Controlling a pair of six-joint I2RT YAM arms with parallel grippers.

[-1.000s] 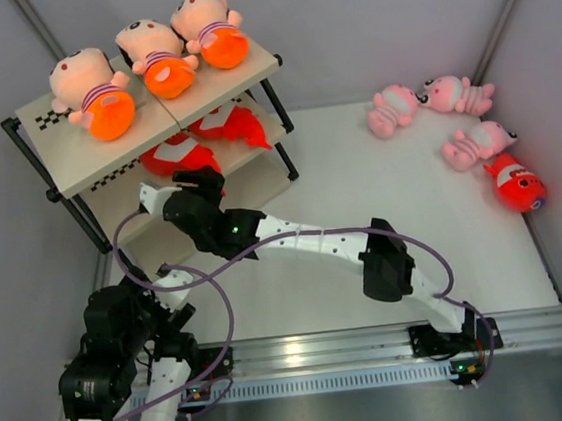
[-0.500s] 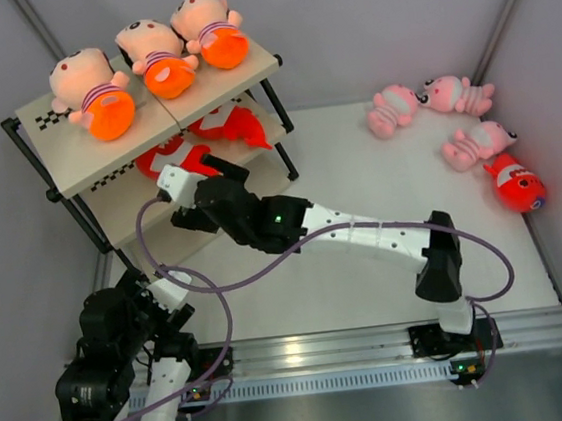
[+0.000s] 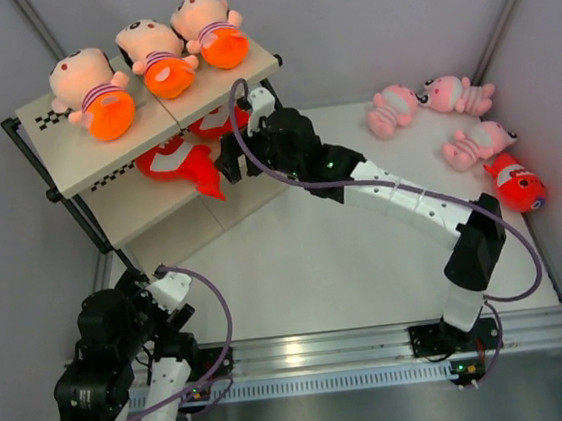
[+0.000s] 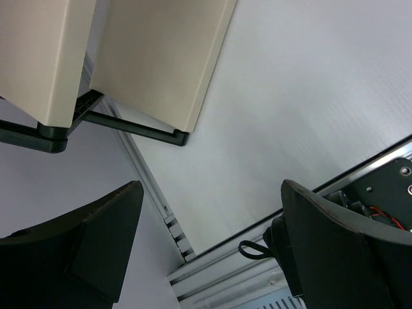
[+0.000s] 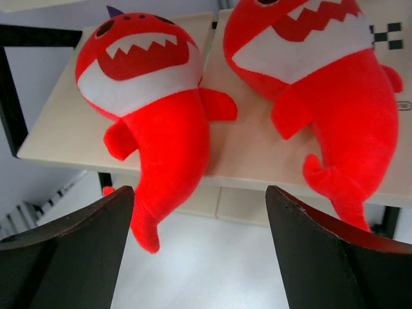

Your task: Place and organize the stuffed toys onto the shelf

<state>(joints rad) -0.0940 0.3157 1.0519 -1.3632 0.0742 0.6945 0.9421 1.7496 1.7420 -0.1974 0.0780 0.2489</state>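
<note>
Far left corner of the desk (image 3: 346, 254): shelf (image 3: 73, 162). Top tier holds three peach dolls (image 3: 98, 97) in a row. Middle tier holds two fish (image 3: 177, 161), tails hanging over the front edge. Near left corner: left fingers (image 4: 103, 244) spread wide, nothing between them, above bare desk by the shelf foot. Right fingers (image 5: 77, 244) just in front of the middle tier, wide apart, empty, facing both fish. Far right corner: three pink dolls (image 3: 391, 108) lying loose. One more fish (image 3: 515, 184) at the right edge, just beside the nearest doll.

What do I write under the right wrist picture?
A red shark plush and its twin lie on the shelf, tails overhanging, before the open right gripper.
</note>
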